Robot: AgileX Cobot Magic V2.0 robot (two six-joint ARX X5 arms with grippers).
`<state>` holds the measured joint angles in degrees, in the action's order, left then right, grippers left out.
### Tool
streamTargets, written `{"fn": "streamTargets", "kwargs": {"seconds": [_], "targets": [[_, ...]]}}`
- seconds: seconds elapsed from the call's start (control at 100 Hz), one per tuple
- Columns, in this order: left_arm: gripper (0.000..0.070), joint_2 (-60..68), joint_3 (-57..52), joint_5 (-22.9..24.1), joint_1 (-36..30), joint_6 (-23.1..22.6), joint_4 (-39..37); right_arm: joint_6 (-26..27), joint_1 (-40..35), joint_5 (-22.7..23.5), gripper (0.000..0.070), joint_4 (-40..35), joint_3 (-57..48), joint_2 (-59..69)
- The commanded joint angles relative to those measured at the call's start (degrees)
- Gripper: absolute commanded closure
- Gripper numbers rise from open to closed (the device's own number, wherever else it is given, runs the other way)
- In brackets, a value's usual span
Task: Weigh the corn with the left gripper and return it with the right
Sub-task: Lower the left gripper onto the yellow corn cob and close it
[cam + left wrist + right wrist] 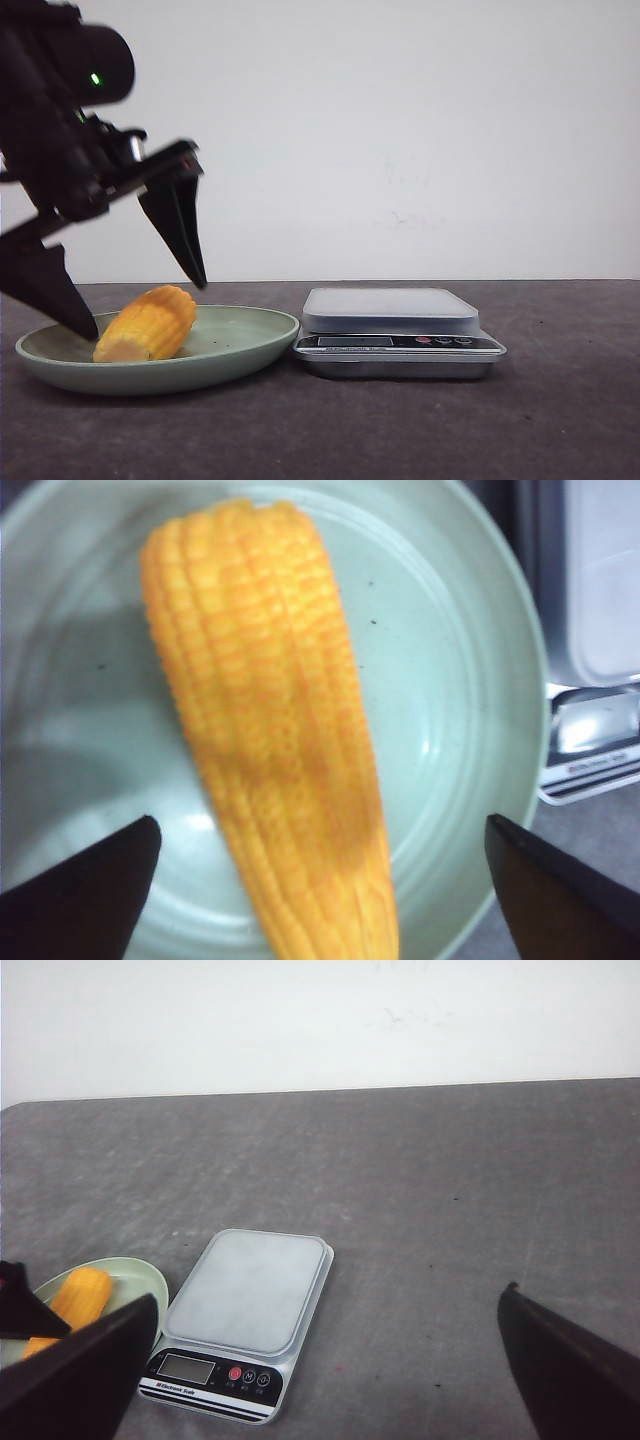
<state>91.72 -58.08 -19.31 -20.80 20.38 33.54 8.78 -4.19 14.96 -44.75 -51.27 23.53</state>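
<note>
one piece of corn point(148, 324) lies on its side in the pale green plate point(240, 352), which stands on the dark grey table point(560, 420) just beside the scale point(398, 332); the platform of the scale carries nothing. in the front view the paler cut end of the corn points toward the camera and the rounded end points away, toward the back of the plate. the left gripper point(140, 302) hangs over the plate with its jaws spread wide, and it holds nothing. one black finger point(180, 225) ends above the rounded end of the corn, and the other finger comes down at the left rim of the plate, close to the cut end; i cannot tell if this one touches the plate or the corn. in the left wrist view the corn lies between the two fingertips and apart from both. the right gripper point(325, 1360) is high above the table, its jaws also spread wide and holding nothing, well apart from the corn, with the scale and the plate ahead of it, low and to the left in its view.
</note>
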Motion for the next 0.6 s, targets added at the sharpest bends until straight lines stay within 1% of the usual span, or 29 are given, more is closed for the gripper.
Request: {"fn": "streamTargets", "kwargs": {"seconds": [0.0, 0.04, 0.06, 0.09, 0.11, 0.13, 0.15, 0.16, 0.17, 0.2, 0.21, 0.23, 0.24, 0.28, 0.35, 0.39, 0.45, 0.52, 0.59], "targets": [[0.0077, 2.1, -0.8, 0.3, -0.5, 1.9, -1.1, -0.7, -0.3, 0.0, 0.0000, 0.0, -0.4, 0.1], [0.0080, 2.8, -0.8, 0.3, -0.6, 3.0, -1.7, -0.7, -0.3, -0.1, 0.0000, -0.3, -0.4, 0.1], [0.0093, 3.1, -0.8, 0.3, -0.7, 3.4, -1.9, -0.7, -0.4, -0.1, 0.0000, -0.4, -0.4, 0.1], [0.0143, 3.3, -0.8, 0.3, -0.7, 3.9, -1.9, -0.7, -0.5, -0.1, 0.0000, -0.6, -0.4, 0.1], [0.0196, 3.4, -0.8, 0.3, -0.8, 4.1, -2.0, -0.7, -0.5, -0.3, 0.0000, -0.8, -0.4, 0.1], [0.0265, 3.5, -0.8, 0.3, -0.9, 4.2, -2.1, -0.7, -0.6, -0.4, 0.0000, -0.9, -0.4, 0.1], [0.0353, 3.6, -0.8, 0.3, -0.9, 4.1, -2.1, -0.7, -0.7, -0.5, 0.0000, -1.0, -0.4, 0.1], [0.0379, 3.6, -0.8, 0.3, -1.0, 4.0, -2.1, -0.7, -0.7, -0.6, 0.0000, -1.0, -0.4, 0.1], [0.0464, 3.6, -0.8, 0.3, -1.0, 3.9, -2.1, -0.7, -0.7, -0.7, 0.0000, -1.0, -0.4, 0.1], [0.0655, 3.6, -0.8, 0.0, -1.1, 3.2, -2.1, -0.8, -0.9, -1.0, 0.0000, -1.1, -0.4, 0.1], [0.0700, 3.6, -0.8, -0.2, -1.2, 3.0, -2.1, -0.9, -0.9, -1.2, 0.0000, -1.1, -0.4, 0.1], [0.0699, 3.6, -0.8, -0.4, -1.3, 2.7, -2.1, -0.9, -1.0, -1.6, 0.0000, -1.1, -0.4, 0.1], [0.0678, 3.6, -0.8, -0.5, -1.4, 2.6, -2.2, -1.0, -1.1, -1.7, 0.0000, -1.2, -0.4, 0.1], [0.0700, 3.4, -0.8, -1.1, -1.5, 2.4, -2.3, -1.3, -1.3, -2.0, 0.0000, -1.2, -0.4, 0.1], [0.0700, 3.3, -0.9, -3.4, -1.8, 2.4, -2.8, -1.9, -1.6, -2.0, 0.0000, -1.2, -0.4, 0.1], [0.0700, 3.0, -1.0, -4.9, -2.0, 2.4, -3.0, -2.2, -1.8, -2.0, 0.0017, -1.4, -0.4, 0.1], [0.0700, 2.4, -1.6, -6.0, -2.4, 2.4, -3.3, -2.2, -2.1, -2.3, 0.0017, -1.5, -0.4, 0.1], [0.0700, 1.1, -2.8, -6.3, -2.8, 2.4, -3.4, -2.3, -2.5, -3.5, 0.0017, -1.6, -0.4, 0.1], [0.0700, -0.4, -4.7, -6.3, -3.1, 2.4, -3.4, -2.4, -2.7, -3.5, 0.0017, -1.6, -0.4, 0.1]]}}
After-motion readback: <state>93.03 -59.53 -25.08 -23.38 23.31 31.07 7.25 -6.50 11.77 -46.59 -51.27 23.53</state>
